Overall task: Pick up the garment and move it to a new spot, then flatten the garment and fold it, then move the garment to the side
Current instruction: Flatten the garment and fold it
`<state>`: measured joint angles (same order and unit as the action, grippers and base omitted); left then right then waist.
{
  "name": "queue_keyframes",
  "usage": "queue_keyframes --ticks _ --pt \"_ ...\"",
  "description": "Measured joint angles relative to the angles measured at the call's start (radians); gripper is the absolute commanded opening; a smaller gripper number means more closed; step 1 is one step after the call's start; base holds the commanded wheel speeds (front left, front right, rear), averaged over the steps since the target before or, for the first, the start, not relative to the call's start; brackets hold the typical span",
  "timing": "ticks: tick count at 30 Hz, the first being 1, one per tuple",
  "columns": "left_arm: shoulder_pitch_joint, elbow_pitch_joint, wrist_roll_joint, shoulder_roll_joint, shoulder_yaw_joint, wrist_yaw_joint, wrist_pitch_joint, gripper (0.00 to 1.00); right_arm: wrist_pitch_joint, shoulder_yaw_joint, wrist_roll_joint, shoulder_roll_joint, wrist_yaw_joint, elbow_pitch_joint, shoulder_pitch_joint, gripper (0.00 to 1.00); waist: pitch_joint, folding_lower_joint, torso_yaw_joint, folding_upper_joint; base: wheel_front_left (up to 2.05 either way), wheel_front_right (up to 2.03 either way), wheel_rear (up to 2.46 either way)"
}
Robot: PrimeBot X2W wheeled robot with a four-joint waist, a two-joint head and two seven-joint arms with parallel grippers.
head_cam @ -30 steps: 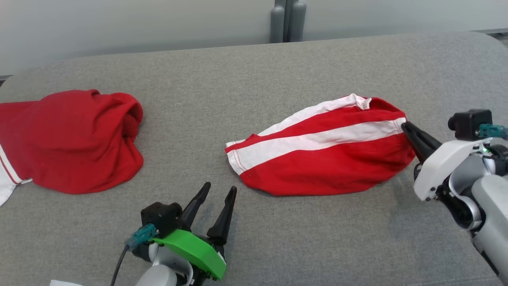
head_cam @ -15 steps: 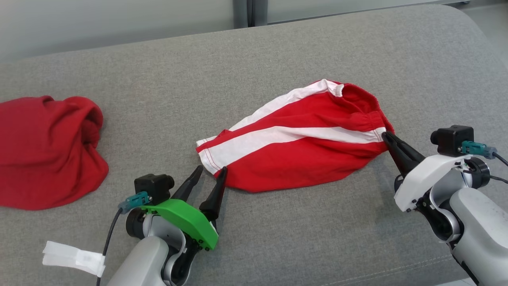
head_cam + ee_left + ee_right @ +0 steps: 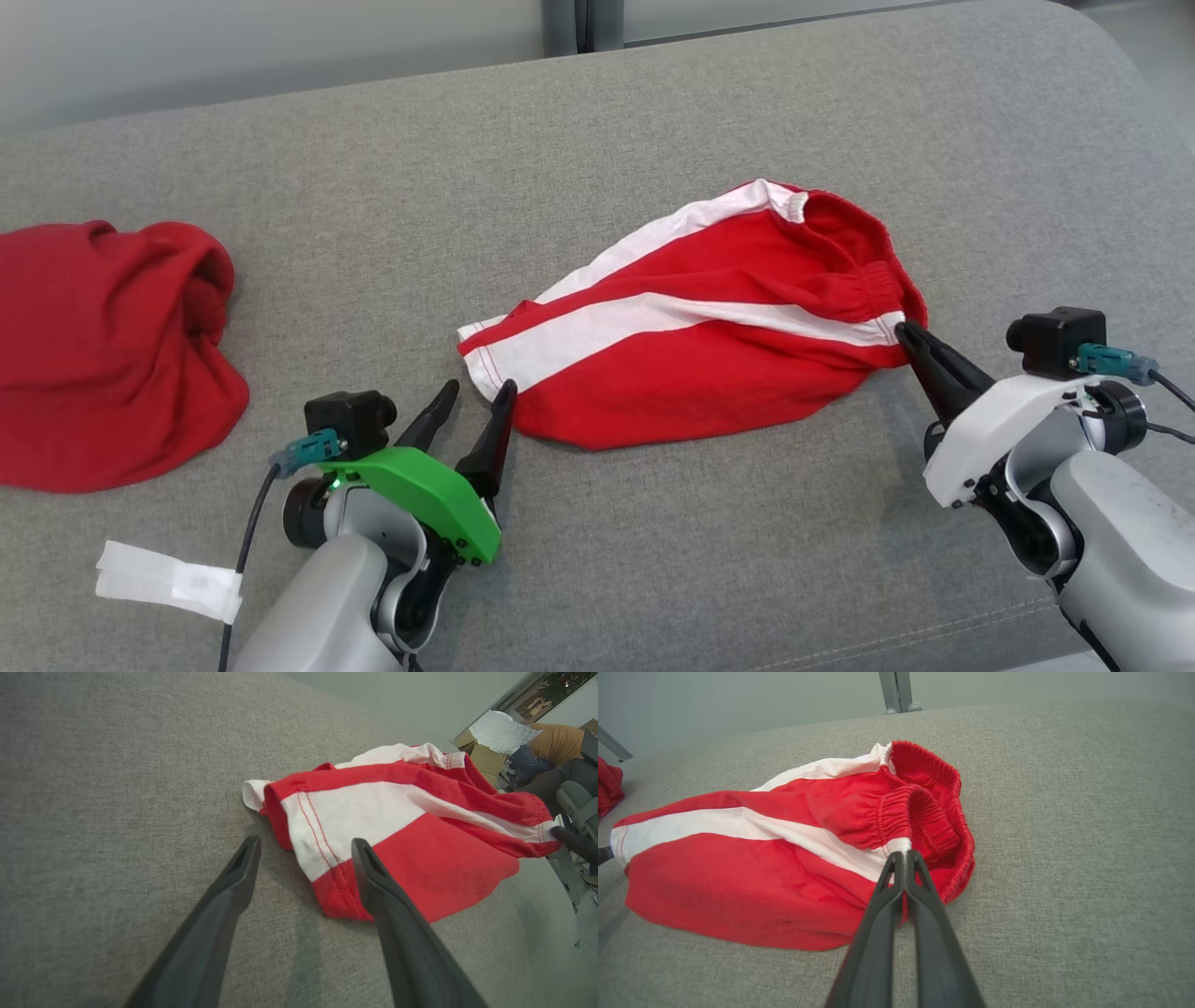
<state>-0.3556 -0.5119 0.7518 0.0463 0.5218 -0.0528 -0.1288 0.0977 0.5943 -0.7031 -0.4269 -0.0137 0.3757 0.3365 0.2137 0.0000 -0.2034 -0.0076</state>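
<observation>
At the lower left of the head view, the left gripper (image 3: 479, 387) has its fingers spread wide with nothing between them, and its tips are just beside the leg hem of the garment (image 3: 709, 373). In the left wrist view that stitched hem corner lies just beyond and between the fingertips. One finger crosses the red edge, but I cannot tell whether it touches the cloth.

The garment is a pair of red shorts with a white side stripe. It lies across the middle of the frame on the grey cushion (image 3: 597, 121), half flattened, with the hem to the left and the elastic waistband to the right. It looks light, soft and limp, so it will likely sag and bunch wherever it is not held. The doubled hem and the gathered waistband seem the firmest places to pinch.

At the right of the frame, the right gripper (image 3: 904, 329) is clamped tight on the waistband where the white stripe ends. Taking the hem corner opposite would probably let the two arms draw the cloth taut.
</observation>
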Motion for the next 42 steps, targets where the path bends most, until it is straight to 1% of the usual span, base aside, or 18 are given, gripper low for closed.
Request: queue_keyframes --ticks 3,4,8,12,13,15,17,18,19,20,21,22,26,31,33,35,39,42 --pt "-0.013 -0.006 0.034 0.000 0.017 -0.002 -0.006 1.00 0.000 0.006 0.010 0.007 -0.008 0.010 0.001 0.00 -0.001 0.0000 0.000 0.0000 0.00 0.00 0.00" --pt "-0.017 -0.009 0.045 0.000 0.026 -0.009 -0.006 1.00 0.000 0.008 0.010 0.011 -0.008 0.012 0.001 0.00 -0.001 0.0000 0.000 0.0000 0.00 0.00 0.00" --pt "-0.021 -0.026 0.065 -0.001 0.046 -0.017 -0.013 1.00 0.000 0.024 0.013 0.022 -0.020 0.022 0.003 0.00 -0.006 0.0000 -0.005 0.0000 0.00 0.00 0.00" --pt "-0.031 -0.026 0.101 -0.001 0.076 -0.025 -0.016 1.00 0.005 0.024 0.017 0.021 -0.021 0.032 0.003 0.00 -0.008 -0.0001 -0.009 0.0000 0.00 0.00 0.00" --pt "-0.038 -0.025 0.114 -0.001 0.091 -0.028 -0.022 0.94 0.007 0.024 0.017 0.022 -0.021 0.038 0.003 0.00 -0.008 0.0000 -0.010 -0.0001 0.00 0.00 0.00" --pt "-0.040 -0.026 0.124 -0.001 0.096 -0.028 -0.028 0.76 0.008 0.024 0.017 0.022 -0.021 0.042 0.003 0.00 -0.009 0.0000 -0.011 0.0000 0.00 0.00 0.00" --pt "-0.044 -0.030 0.134 -0.001 0.099 -0.028 -0.032 0.49 0.009 0.024 0.017 0.025 -0.021 0.046 0.003 0.00 -0.008 0.0000 -0.013 0.0000 0.00 0.00 0.00" --pt "-0.048 -0.031 0.138 -0.001 0.101 -0.028 -0.036 0.43 0.009 0.025 0.017 0.027 -0.023 0.047 0.003 0.00 -0.008 0.0000 -0.014 0.0000 0.00 0.00 0.00" --pt "-0.053 -0.032 0.149 -0.001 0.101 -0.028 -0.042 0.33 0.009 0.026 0.017 0.029 -0.026 0.049 0.003 0.00 -0.008 0.0000 -0.014 0.0000 0.00 0.00 0.00" --pt "-0.057 -0.032 0.164 -0.001 0.101 -0.032 -0.045 0.22 0.011 0.026 0.017 0.031 -0.029 0.051 0.004 0.00 -0.007 0.0000 -0.015 0.0000 0.00 0.00 0.00" --pt "-0.060 -0.033 0.170 -0.001 0.102 -0.035 -0.050 0.02 0.013 0.026 0.017 0.034 -0.029 0.052 0.004 0.00 -0.007 0.0000 -0.016 0.0000 0.00 0.00 0.00" --pt "-0.061 -0.033 0.171 -0.002 0.104 -0.035 -0.053 0.00 0.013 0.027 0.017 0.035 -0.029 0.053 0.004 0.00 -0.006 0.0000 -0.016 0.0000 0.00 0.00 0.00" --pt "-0.071 -0.054 0.175 -0.002 0.125 -0.035 -0.062 0.00 0.024 0.026 0.017 0.039 -0.030 0.058 0.007 0.00 -0.004 0.0000 -0.018 0.0000 0.00 0.00 0.00" --pt "-0.088 -0.055 0.187 -0.002 0.107 -0.035 -0.089 0.00 0.061 -0.001 0.016 0.039 -0.029 0.057 0.021 0.00 -0.004 0.0000 -0.013 -0.0001 0.00 0.00 0.00" --pt "-0.099 -0.044 0.204 -0.002 0.088 -0.035 -0.101 0.00 0.084 -0.029 0.003 0.040 -0.029 0.052 0.023 0.00 -0.006 0.0000 -0.006 0.0000 0.00 0.00 0.00" --pt "-0.104 -0.025 0.230 -0.003 0.060 -0.035 -0.110 0.00 0.105 -0.062 -0.033 0.049 -0.029 0.041 0.023 0.00 -0.009 0.0000 0.001 -0.0001 0.00 0.00 0.00" --pt "-0.107 0.014 0.256 -0.004 -0.003 -0.043 -0.120 0.00 0.125 -0.117 -0.083 0.055 -0.030 -0.006 0.023 0.00 -0.021 0.0000 0.019 0.0000 0.00 0.00 0.00" --pt "-0.107 0.050 0.276 -0.005 -0.049 -0.048 -0.120 0.00 0.134 -0.150 -0.109 0.057 -0.043 -0.051 0.023 0.00 -0.034 0.0000 0.031 0.0000 0.00 0.00 0.00"
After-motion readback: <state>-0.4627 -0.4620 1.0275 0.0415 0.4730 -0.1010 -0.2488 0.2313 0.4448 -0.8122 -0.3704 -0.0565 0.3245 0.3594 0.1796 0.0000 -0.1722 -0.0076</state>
